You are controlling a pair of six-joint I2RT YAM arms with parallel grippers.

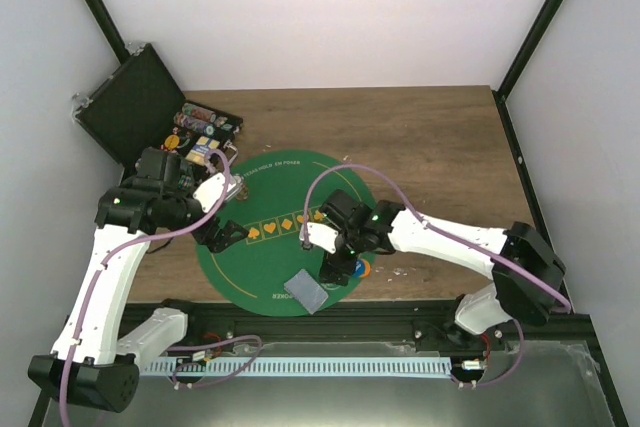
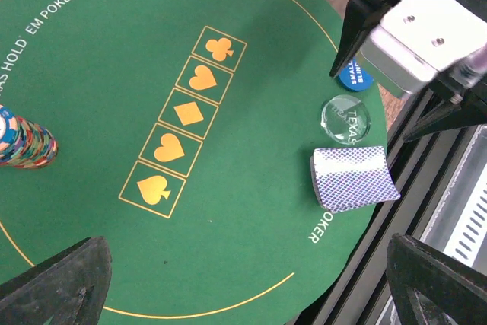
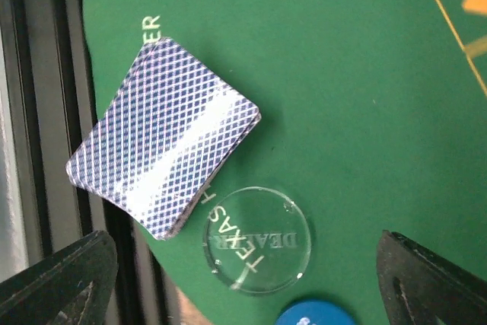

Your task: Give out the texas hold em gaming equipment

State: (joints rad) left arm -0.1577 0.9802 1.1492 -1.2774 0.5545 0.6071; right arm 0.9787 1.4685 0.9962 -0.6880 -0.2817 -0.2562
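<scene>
At the far left, an open black carrying case lies at the back corner of the brown wooden tabletop. Rows of coloured chips sit in its tray, seemingly the supply to be shared out. On the round green felt mat, a short stack of multicoloured striped chips stands upright near the left rim, probably one player's share. The left claw hovers over the mat's left side, jaws spread wide and holding nothing.

White lettering along the rim reads "HOLD EM POKER", with the word before it cut off. Five orange-outlined boxes show spade, heart, diamond, heart and club, presumably marking where community cards go.

Near the front edge a squared deck of playing cards with blue-and-white lattice backs lies face down, one corner overhanging the mat. Just beside it, not touching, rests a clear round disc printed "DEALER". Beyond that is a blue round disc on which "SMALL BLIND" is partly legible. Grouped so, they suggest the dealer's seat.

The right claw hangs over the clear disc, jaws parted and empty, likely placed to take the deck or a disc.
</scene>
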